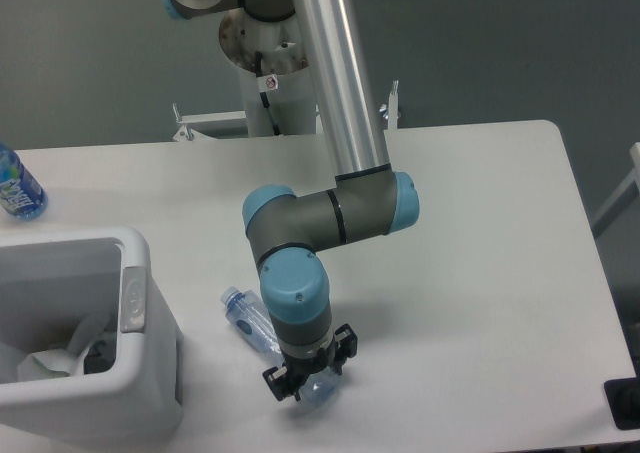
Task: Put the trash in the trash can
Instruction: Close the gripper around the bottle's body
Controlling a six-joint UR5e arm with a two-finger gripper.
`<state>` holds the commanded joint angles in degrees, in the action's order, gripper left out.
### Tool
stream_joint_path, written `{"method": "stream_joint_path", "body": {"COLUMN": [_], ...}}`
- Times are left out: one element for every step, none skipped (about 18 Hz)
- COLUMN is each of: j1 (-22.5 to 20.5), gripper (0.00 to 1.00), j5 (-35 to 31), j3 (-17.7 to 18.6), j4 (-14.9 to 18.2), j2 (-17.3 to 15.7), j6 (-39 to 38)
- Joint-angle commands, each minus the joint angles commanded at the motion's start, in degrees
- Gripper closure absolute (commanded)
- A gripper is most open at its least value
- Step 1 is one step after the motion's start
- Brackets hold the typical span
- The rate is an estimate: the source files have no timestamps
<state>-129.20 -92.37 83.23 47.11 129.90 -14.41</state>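
A long clear bluish plastic bottle (250,320), part of the trash, lies on the white table right of the trash can, cap end pointing up-left. My gripper (305,376) stands over the bottle's lower end, fingers straddling it; the wrist hides how far the jaws have closed. The trash can (135,368), a large white bin with a grey oval panel on its right side, stands at the front left. Inside it lies crumpled clear wrapper (45,365) beside a dark item.
A blue-labelled water bottle (17,188) stands at the far left table edge. The arm's base column (270,83) rises behind the table's back edge. A dark object (625,403) sits off the front right corner.
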Motion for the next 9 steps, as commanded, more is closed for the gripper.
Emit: {"method": "stream_joint_path", "body": {"j1": [0.0, 0.0, 0.0, 0.0, 0.0, 0.0, 0.0, -0.09, -0.09], "gripper": [0.31, 0.32, 0.32, 0.32, 0.32, 0.32, 0.32, 0.33, 0.33], "j5": [0.0, 0.09, 0.09, 0.18, 0.18, 0.35, 0.7, 0.79, 0.88], "j3": [0.0, 0.09, 0.26, 0.26, 0.09, -0.17, -0.61, -0.7, -0.7], "j4": [0.0, 0.0, 0.0, 0.0, 0.0, 0.0, 0.0, -0.09, -0.17], "j2": [-0.09, -0.17, -0.26, -0.35, -0.53, -0.7, -1.14, -1.49, -1.93], "j6": [0.09, 0.09, 0.17, 0.44, 0.7, 0.88, 0.97, 1.23, 1.67]}}
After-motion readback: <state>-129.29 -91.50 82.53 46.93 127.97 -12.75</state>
